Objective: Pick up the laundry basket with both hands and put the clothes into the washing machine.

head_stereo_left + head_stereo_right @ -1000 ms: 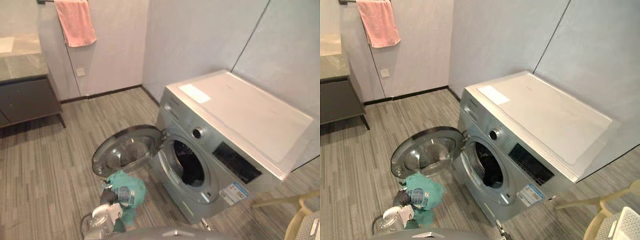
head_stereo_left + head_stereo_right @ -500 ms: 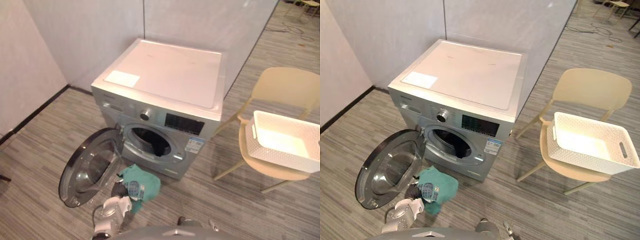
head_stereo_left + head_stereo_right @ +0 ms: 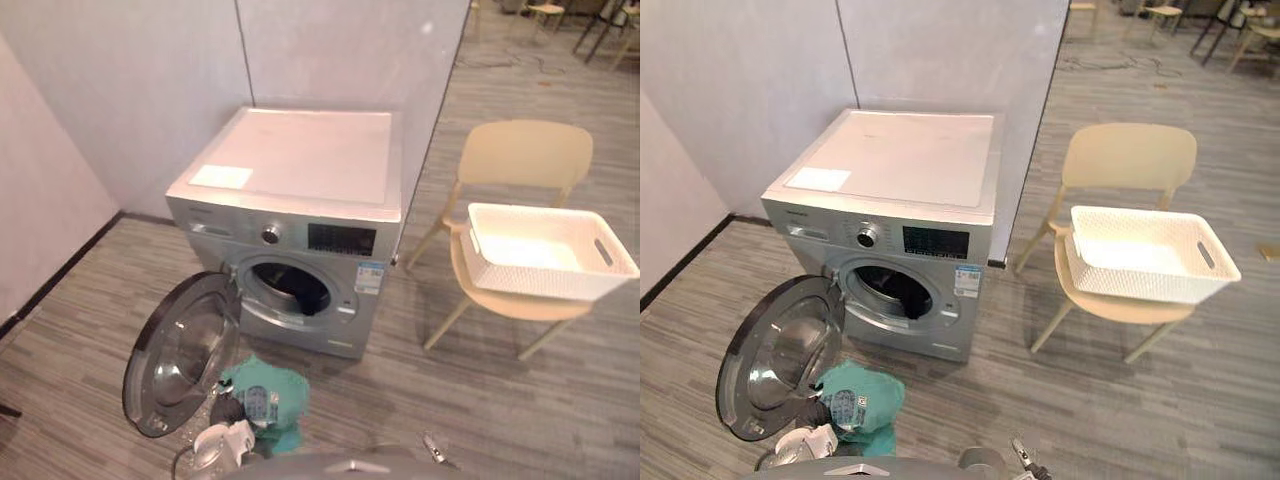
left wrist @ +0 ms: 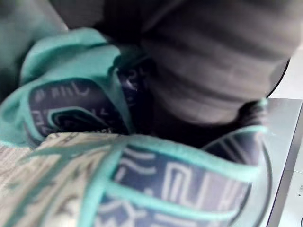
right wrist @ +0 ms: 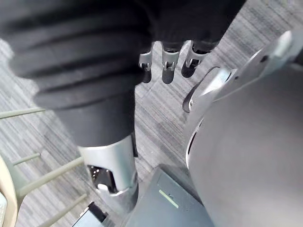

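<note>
Loading step I'd say: teal shirt (image 3: 268,392) bunched over the left hand (image 3: 226,440) at lower left by the open door (image 3: 180,350), grip hidden in cloth, right hand (image 5: 169,61) open and empty, empty basket (image 3: 545,250) on the chair (image 3: 525,155) at right, next lift it up into the drum (image 3: 290,288).

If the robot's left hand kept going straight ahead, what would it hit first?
Likely the silver front-loading washing machine, near its drum opening. The left hand, with the teal printed garment bunched before it, points that way, beside the open round glass door. Depth is unclear.
</note>
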